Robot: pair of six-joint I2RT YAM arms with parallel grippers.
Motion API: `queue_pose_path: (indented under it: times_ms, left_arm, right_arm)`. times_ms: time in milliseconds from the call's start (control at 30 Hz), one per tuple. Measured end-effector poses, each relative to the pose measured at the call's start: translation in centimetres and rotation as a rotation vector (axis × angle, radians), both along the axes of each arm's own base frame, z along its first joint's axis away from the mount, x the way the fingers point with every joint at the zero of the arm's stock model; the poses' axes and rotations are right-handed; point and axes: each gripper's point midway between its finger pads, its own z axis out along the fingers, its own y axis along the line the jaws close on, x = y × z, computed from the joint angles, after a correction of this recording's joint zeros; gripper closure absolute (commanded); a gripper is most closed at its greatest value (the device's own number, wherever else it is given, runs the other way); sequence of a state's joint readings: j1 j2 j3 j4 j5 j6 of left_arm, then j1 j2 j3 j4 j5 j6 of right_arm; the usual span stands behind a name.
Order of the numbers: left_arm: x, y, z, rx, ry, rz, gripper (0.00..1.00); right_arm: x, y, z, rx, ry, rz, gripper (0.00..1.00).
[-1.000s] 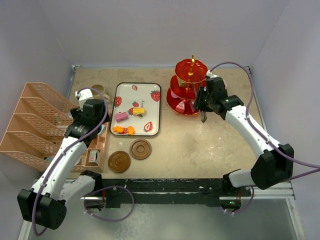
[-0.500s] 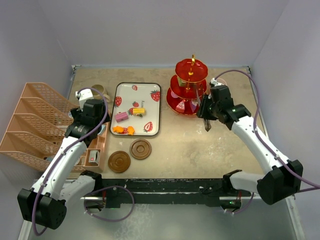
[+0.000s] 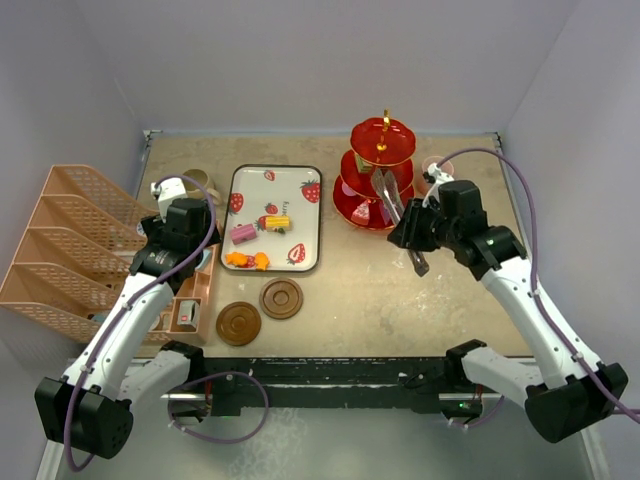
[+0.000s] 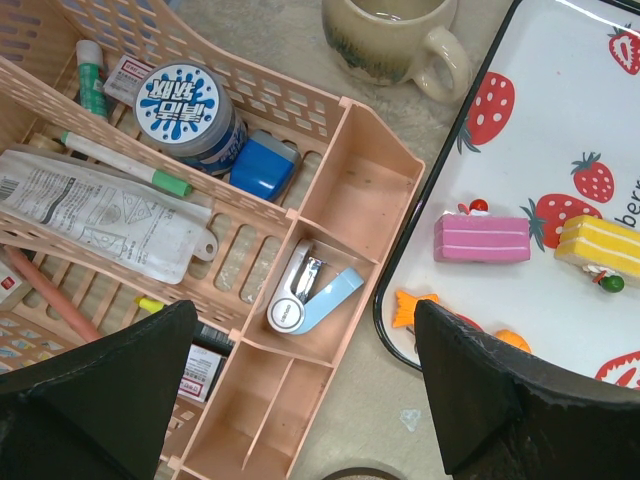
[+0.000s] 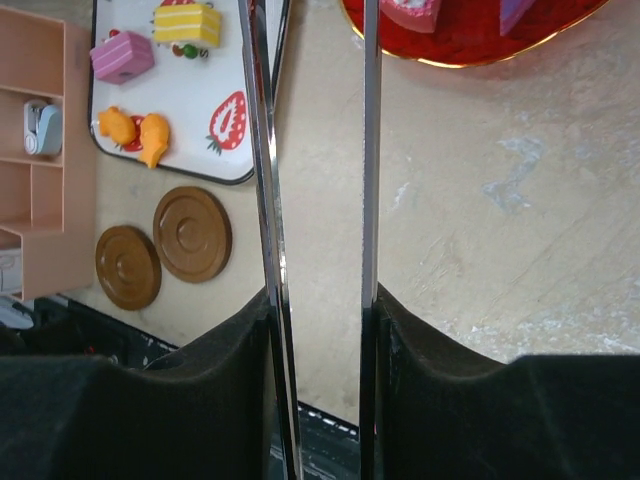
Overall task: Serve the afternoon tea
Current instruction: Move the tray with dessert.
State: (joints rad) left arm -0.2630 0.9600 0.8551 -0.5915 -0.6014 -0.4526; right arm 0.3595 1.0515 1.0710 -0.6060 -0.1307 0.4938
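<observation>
Right jaws are clamped on the long tweezers (image 5: 369, 150), blades parted and reaching over the bottom tier of the red stand (image 3: 368, 138) at 1 o'clock on the table (image 3: 400, 300). That tier already carries sweets, so this is probably a pick-up. Left jaws are wide apart and empty over the peach organiser (image 4: 330, 240) at 9 o'clock, likely parked clear. The remaining toy sweets (image 3: 243, 234) lie on the strawberry tray (image 3: 250, 185) at 11 o'clock.

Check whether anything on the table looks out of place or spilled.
Nothing looks spilled or damaged. The two coasters lie bare near the front edge, while the olive-brown mug stands far back, left of the tray.
</observation>
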Motion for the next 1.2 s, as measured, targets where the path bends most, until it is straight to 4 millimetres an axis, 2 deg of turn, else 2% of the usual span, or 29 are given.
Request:
queue_pose_path:
  times_ms: [267,433,533,667,700,733,867,1033,1200]
  left_arm:
    - [0.0,0.0,0.0,0.0,0.0,0.0,0.13]
    - [-0.1,0.1,0.2,0.002,-0.006,0.005,0.13]
    - [-0.1,0.3,0.3,0.008,-0.01,0.013,0.13]
    - [-0.3,0.7,0.7,0.017,-0.023,0.029,0.13]
    - [-0.3,0.7,0.8,0.019,-0.028,0.033,0.13]
    - [-0.4,0.8,0.9,0.019,-0.033,0.037,0.13]
    - [-0.6,1.1,1.4,0.02,-0.051,0.052,0.13]
    - [-0.8,1.3,1.5,0.024,-0.053,0.057,0.13]
    - [-0.8,1.4,1.5,0.029,-0.052,0.062,0.13]
  right_arm:
    - [-2.6,2.6,-0.1,0.041,0.046,0.141,0.61]
    - [-5.1,6.8,-1.1,0.01,0.093,0.305,0.61]
    - [-5.3,9.5,-1.6,-0.037,0.107,0.375,0.62]
    - [-4.4,13.3,-2.4,-0.137,0.09,0.449,0.62]
    - [-3.8,14.0,-2.9,-0.17,0.086,0.455,0.62]
    - [-4.0,15.2,-3.5,-0.202,0.08,0.488,0.63]
    - [-2.8,17.7,-6.1,-0.324,0.074,0.536,0.64]
    - [-0.5,18.6,-8.9,-0.416,0.087,0.514,0.64]
    - [0.8,19.2,-10.7,-0.462,0.092,0.523,0.64]
